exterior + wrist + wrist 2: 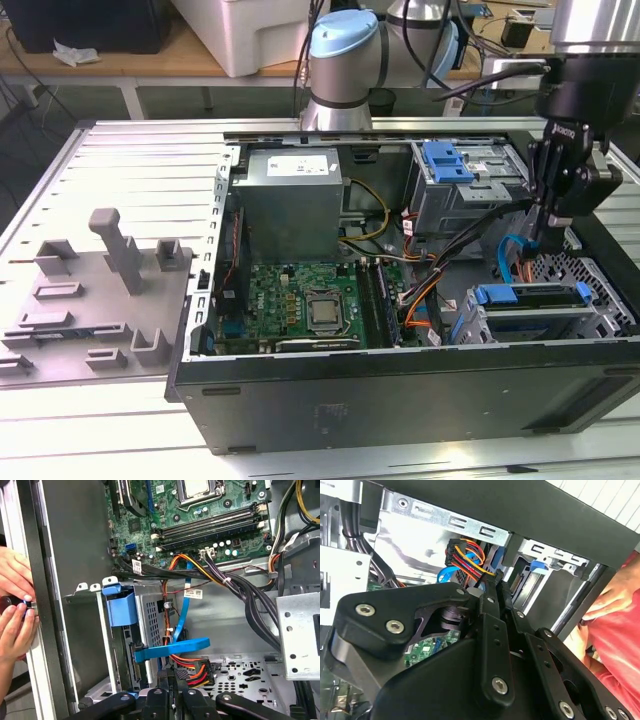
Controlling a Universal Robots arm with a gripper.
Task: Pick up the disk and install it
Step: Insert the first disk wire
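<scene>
The disk [530, 296] sits in the drive cage at the case's front corner, on the exterior view's right. Its blue carrier frame edge lies along the cage top. In the first wrist view the disk's blue frame [172, 648] juts from the cage beside orange and red power wires. My gripper [534, 244] hangs just above the back of that cage, its fingers nearly shut on something thin. The nearly shut fingertips [495, 585] point at the wire bundle, and in the first wrist view my gripper [170, 678] is a short way from the blue frame.
A blue latch [447, 160] tops the upper metal drive cage. The motherboard [310, 305] and power supply [290, 195] fill the open case. Cables [240, 585] cross near the gripper. A person's hands [15, 605] hold a small dark object beyond the case. Grey fixtures [100, 290] stand on the exterior view's left.
</scene>
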